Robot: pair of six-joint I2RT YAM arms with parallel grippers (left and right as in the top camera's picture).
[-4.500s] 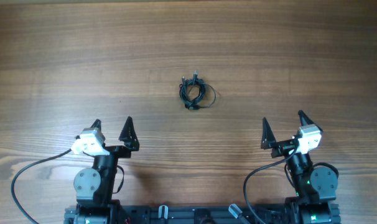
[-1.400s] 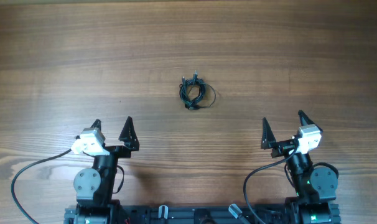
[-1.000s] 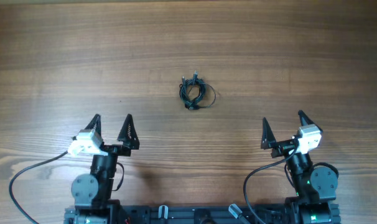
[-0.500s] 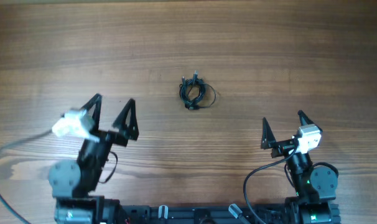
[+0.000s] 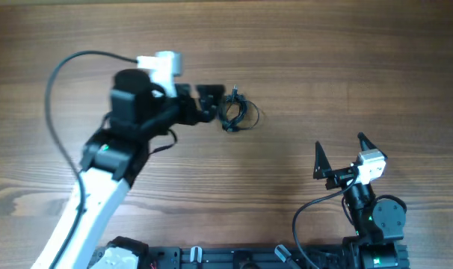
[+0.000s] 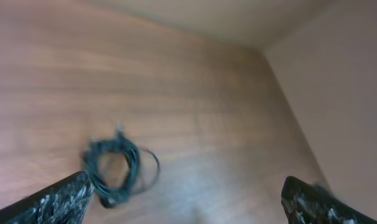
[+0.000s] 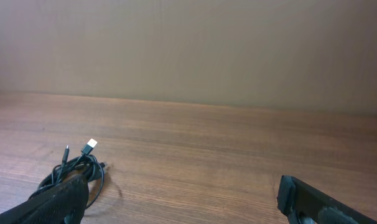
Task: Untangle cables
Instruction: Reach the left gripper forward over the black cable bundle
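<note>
The big change is on the left. A moment back the left arm sat folded at the near edge, around 7 o'clock on the worktop (image 5: pixel 376 45). Now it has swung out over the middle, blurred with motion. The left hand (image 5: pixel 205 100) is high above the cables (image 5: pixel 234 113), toward their 9 o'clock. The overhead view is smeared, but the hand is clear of them.

From the left wrist camera, the left hand (image 6: pixel 185 186) has its fingers (image 6: pixel 61 200) spread wide with bare wood between them. The cables (image 6: pixel 114 171) lie well beyond the finger on the picture's left side and are not gripped.

The cables themselves have not budged. They are the same small knotted bundle of thin black wire, slightly toward 12 o'clock from the worktop's centre. One loose loop strays out at the bundle's 3 o'clock, and small plug ends poke out toward 12.

The right arm is parked where it was, at about 5 o'clock on the worktop. The right hand (image 5: pixel 339 143) is spread open and holds nothing, well apart from the bundle. Its wrist camera shows the cables (image 7: pixel 70 173) well off to the left of the right hand (image 7: pixel 181 185), toward 10 o'clock, with one pale plug tip (image 7: pixel 91 144) sticking up.
</note>
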